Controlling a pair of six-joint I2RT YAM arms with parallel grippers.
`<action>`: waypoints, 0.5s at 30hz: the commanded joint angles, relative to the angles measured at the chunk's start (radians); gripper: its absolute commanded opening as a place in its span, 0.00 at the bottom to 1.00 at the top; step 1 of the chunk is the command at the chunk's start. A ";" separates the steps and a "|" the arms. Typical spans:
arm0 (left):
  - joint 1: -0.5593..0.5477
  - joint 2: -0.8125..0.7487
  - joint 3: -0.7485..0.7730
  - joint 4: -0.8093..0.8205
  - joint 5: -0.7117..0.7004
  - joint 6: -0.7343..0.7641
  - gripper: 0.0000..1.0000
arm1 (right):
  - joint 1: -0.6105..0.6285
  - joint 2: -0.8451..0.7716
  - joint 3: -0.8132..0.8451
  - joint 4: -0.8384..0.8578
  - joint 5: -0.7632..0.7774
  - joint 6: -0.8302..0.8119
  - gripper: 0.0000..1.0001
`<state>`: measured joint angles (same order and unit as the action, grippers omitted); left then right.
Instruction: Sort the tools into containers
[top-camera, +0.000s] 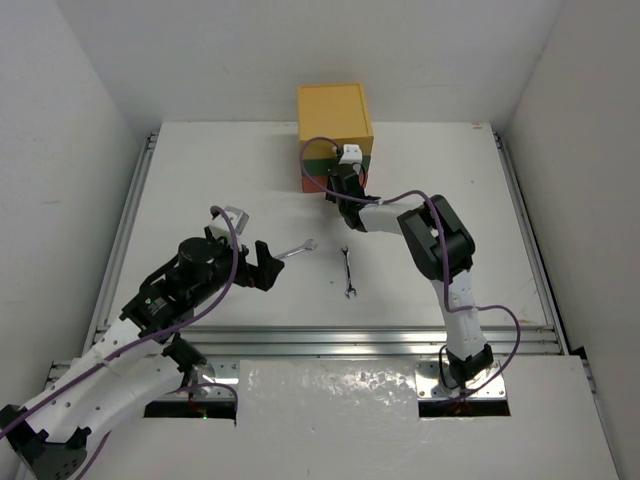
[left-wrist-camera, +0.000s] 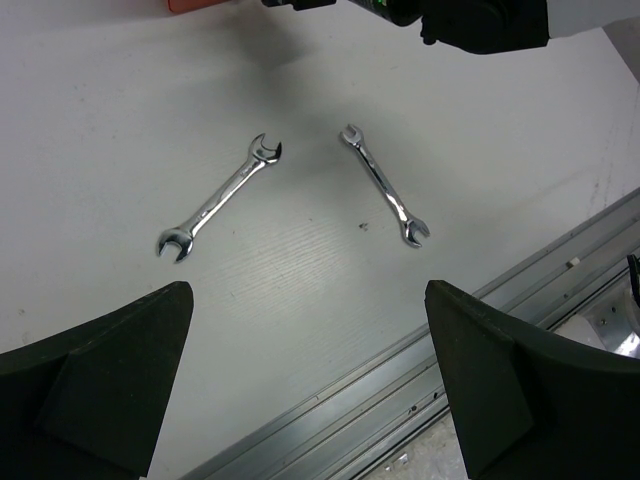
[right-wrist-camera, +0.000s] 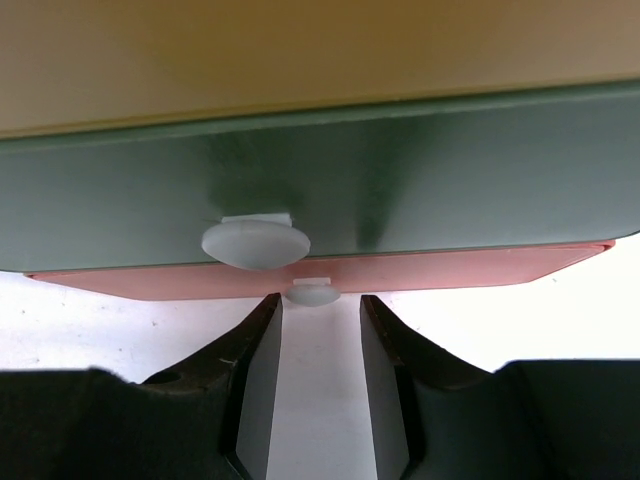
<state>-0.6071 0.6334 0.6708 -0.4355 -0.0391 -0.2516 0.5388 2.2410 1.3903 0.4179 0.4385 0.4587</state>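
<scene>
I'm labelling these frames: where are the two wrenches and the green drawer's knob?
Left wrench (top-camera: 297, 250): top view, middle of its shank.
Right wrench (top-camera: 347, 272): top view, middle of its shank.
Green drawer's knob (right-wrist-camera: 255, 243): right wrist view, centre of its white cap.

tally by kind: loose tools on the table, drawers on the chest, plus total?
Wrenches: 2 (left wrench, right wrench)
Drawers: 3 (yellow drawer, green drawer, red-orange drawer)
Total: 5
</scene>
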 joint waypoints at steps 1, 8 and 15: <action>0.009 -0.008 -0.007 0.058 0.011 0.009 1.00 | -0.007 0.020 0.041 0.039 0.016 0.012 0.38; 0.009 -0.011 -0.007 0.060 0.018 0.009 1.00 | -0.010 0.032 -0.010 0.159 -0.017 -0.028 0.34; 0.009 -0.003 -0.008 0.061 0.030 0.012 1.00 | -0.011 0.031 -0.024 0.231 -0.012 -0.058 0.33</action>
<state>-0.6071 0.6334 0.6708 -0.4294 -0.0269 -0.2485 0.5323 2.2757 1.3621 0.5480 0.4202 0.4236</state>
